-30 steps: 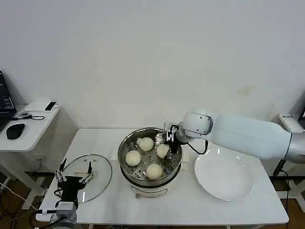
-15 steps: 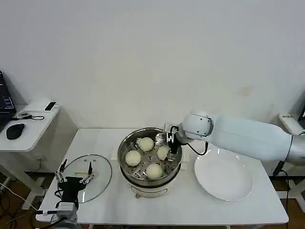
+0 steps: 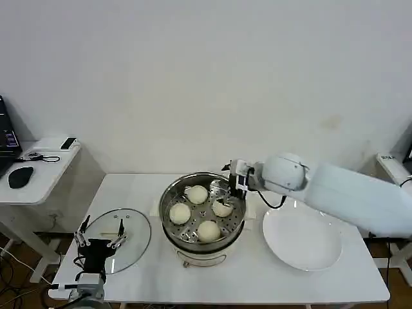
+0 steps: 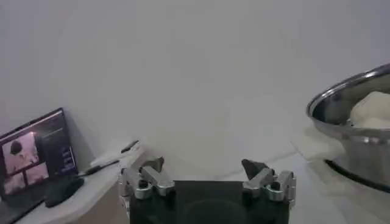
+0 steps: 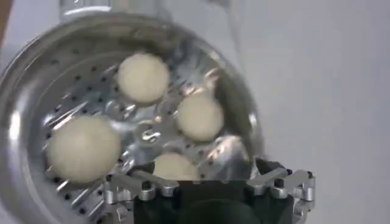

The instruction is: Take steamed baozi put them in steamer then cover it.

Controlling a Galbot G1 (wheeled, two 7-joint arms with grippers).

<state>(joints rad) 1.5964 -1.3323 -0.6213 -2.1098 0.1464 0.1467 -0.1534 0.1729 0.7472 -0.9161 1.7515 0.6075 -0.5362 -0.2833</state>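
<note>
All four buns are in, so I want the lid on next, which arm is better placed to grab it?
Left: the left gripper, open, sits at the cover; the right gripper is across the steamer.

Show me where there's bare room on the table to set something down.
Free: the white plate, and the table's front strip before the steamer. Crowded: the steamer, holding four steamed baozi, right gripper above its rim; the cover beside the left gripper.
</note>
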